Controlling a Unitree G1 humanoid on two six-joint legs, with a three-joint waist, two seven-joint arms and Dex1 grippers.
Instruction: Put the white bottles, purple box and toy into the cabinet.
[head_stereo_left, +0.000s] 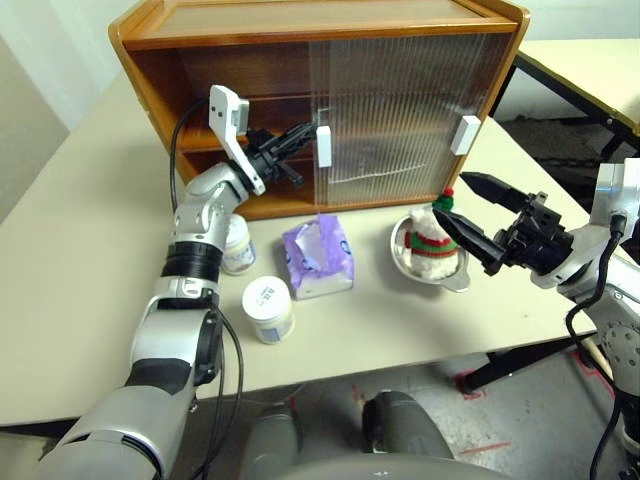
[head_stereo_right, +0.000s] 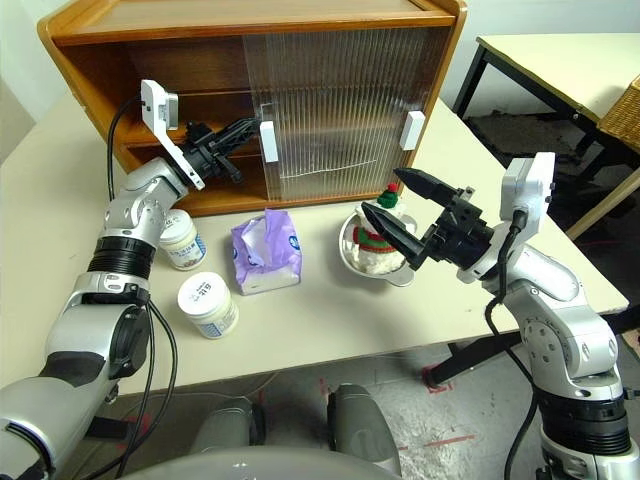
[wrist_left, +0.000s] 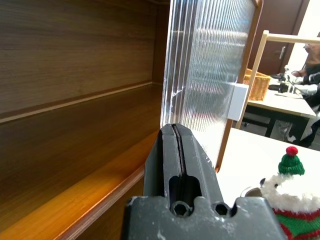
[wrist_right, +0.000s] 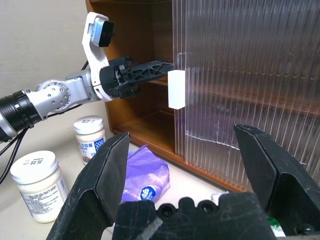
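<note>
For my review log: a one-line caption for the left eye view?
Shut left hand at honey-brown wooden cabinet's ribbed sliding door edge; open right hand beside white plush snowman toy.

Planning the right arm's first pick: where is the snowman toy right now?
In the head views the toy sits in a metal bowl on the table, right of the purple box, before the cabinet, beside the open right gripper.

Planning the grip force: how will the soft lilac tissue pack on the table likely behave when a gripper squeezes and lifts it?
The soft lilac tissue pack looks crumpled, so it would probably give under the fingers. The loose white tissue at its slit may snag or pull out. It lies flat, so it is unlikely to roll.
</note>
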